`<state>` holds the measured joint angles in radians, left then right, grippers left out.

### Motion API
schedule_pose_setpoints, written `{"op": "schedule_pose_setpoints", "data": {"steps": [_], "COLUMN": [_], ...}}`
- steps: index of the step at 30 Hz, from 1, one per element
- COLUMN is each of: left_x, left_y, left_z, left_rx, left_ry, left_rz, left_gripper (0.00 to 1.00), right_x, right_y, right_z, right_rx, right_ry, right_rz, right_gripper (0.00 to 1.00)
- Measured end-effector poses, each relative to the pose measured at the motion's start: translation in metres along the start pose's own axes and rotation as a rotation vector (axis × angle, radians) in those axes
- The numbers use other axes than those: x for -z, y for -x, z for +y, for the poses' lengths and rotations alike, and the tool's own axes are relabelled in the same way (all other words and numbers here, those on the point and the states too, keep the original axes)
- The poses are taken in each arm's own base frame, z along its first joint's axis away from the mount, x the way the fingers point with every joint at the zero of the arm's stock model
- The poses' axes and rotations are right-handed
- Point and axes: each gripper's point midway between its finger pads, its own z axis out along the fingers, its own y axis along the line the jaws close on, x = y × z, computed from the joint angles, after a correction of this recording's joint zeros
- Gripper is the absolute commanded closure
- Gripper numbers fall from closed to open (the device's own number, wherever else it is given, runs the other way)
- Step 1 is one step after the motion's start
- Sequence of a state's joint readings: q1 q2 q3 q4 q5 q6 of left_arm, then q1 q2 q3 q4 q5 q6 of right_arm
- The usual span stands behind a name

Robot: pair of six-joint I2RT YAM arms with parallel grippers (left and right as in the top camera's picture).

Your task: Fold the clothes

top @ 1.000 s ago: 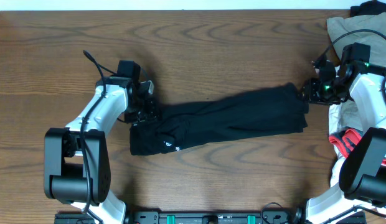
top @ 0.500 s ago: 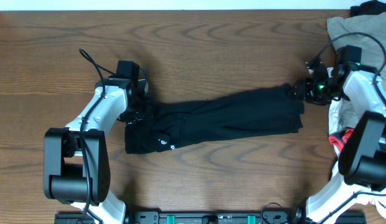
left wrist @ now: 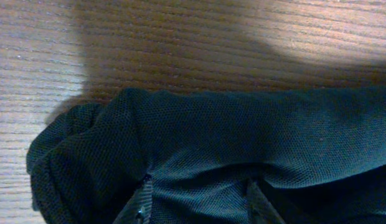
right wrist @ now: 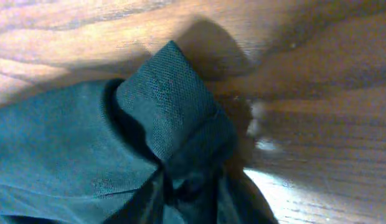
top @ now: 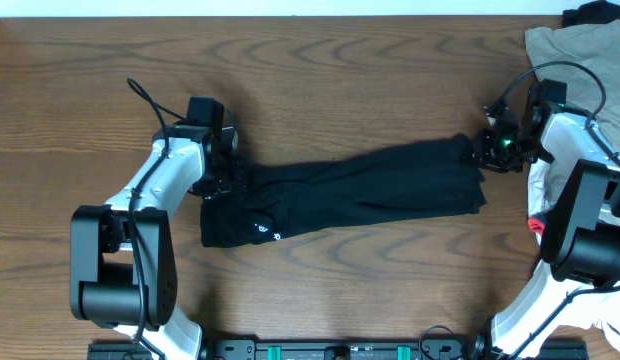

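The clothes point(top: 360, 190) are one long black garment lying slantwise across the wooden table point(top: 340, 70), with a small white logo point(top: 260, 229) near the left end. My left gripper point(top: 228, 180) is down on the garment's upper left corner. In the left wrist view its jaws point(left wrist: 199, 208) stand apart, pressed into the mesh fabric point(left wrist: 243, 137) that runs flat between them. My right gripper point(top: 482, 152) is at the garment's upper right corner. In the right wrist view it point(right wrist: 190, 199) is shut on a bunched fold of the black cloth point(right wrist: 87, 143).
A beige garment point(top: 575, 50) lies at the back right corner, partly under the right arm. A red-and-white item point(top: 538, 222) sits by the right arm's base. A dark object point(top: 595, 12) lies at the table's far right edge.
The garment's left end slid a little to the left with my left gripper, then stopped. My right gripper shifted slightly along the right end and closed on the cloth.
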<state>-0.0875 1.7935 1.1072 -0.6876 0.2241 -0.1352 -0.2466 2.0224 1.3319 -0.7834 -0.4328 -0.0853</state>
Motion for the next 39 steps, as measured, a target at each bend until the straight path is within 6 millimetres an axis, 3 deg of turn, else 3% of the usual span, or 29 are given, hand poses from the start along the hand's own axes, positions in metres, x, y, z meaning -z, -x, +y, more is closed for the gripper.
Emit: {"op": "schedule_pose_setpoints", "data": {"steps": [9,17,21,26,30,39], "left_x": [0.0,0.0,0.0,0.0,0.0,0.0], "left_y": [0.0,0.001,0.001,0.003,0.004,0.004], "left_z": [0.0,0.0,0.0,0.0,0.0,0.001], "left_rx": [0.0,-0.001,-0.001,-0.002,-0.002,-0.002], "left_ry": [0.0,0.0,0.002,0.002,0.004,0.005], "left_rz": [0.0,-0.003,-0.005,-0.013,-0.015,-0.015], "left_gripper": [0.49,0.49,0.49,0.48,0.49,0.48], "right_x": [0.0,0.005,0.022,0.06,0.079,0.08], "right_y": [-0.005,-0.012,-0.012,-0.007,-0.012,-0.031], "right_z": [0.0,-0.001,0.003,0.019,0.027,0.019], "right_rx": [-0.014,-0.04,-0.033,0.001,0.008,-0.024], "right_ry": [0.002,-0.023,-0.046,-0.06,-0.064,-0.118], "right_rz": [0.019,0.044,0.023,-0.06,-0.078,-0.008], "right_gripper": [0.85,0.95,0.94,0.98,0.95,0.8]}}
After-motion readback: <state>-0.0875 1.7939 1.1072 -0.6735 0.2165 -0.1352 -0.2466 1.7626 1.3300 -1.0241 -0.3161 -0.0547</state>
